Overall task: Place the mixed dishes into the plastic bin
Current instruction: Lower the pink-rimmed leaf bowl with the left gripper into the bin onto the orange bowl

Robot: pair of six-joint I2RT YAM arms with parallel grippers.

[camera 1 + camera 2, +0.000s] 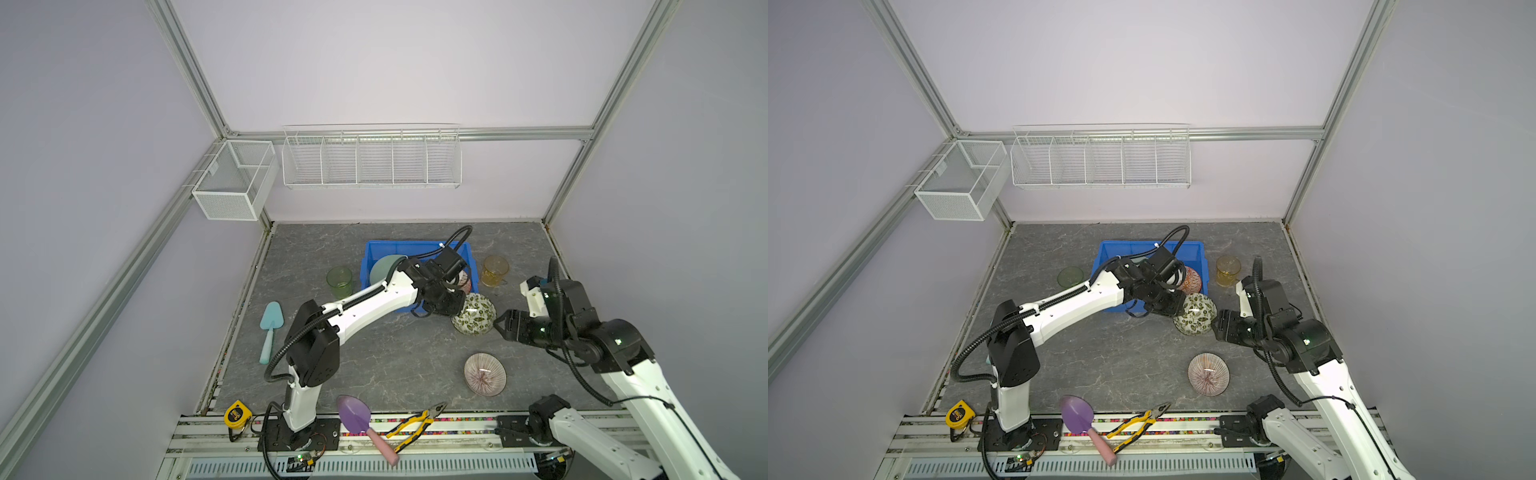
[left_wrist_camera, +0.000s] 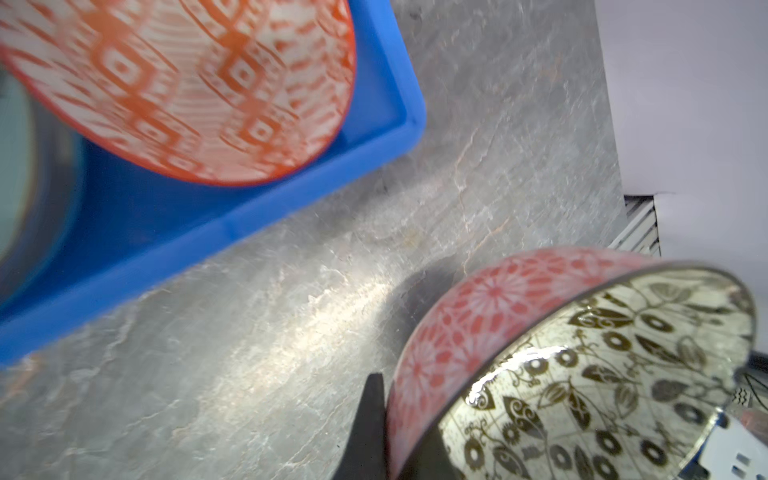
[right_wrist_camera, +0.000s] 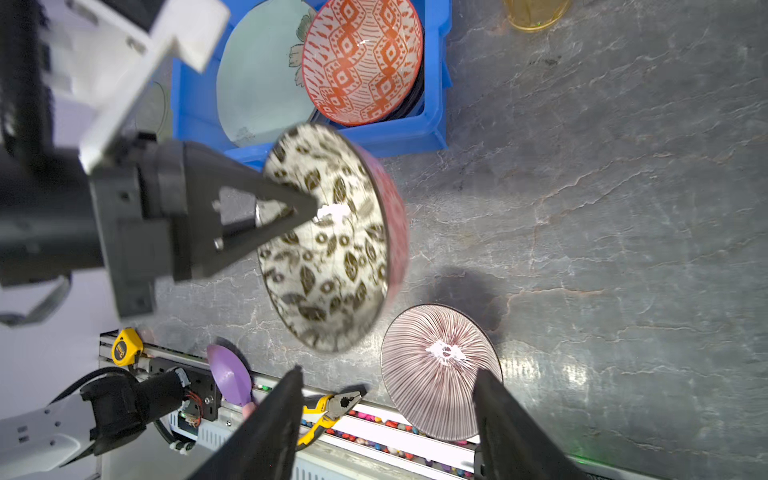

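You find nothing legible here: the yellow tape measure point(image 1: 237, 414) carries a round dark label on its side, but its marks are too small and blurred to read.

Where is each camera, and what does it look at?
Both top views: high in front, looking down at the table; left arm and right arm show.
Left wrist: on left arm, facing leaf bowl and blue bin; one finger shows.
Right wrist: on right arm, facing left gripper holding that bowl; open right gripper shows.
All share: bowl and bin.
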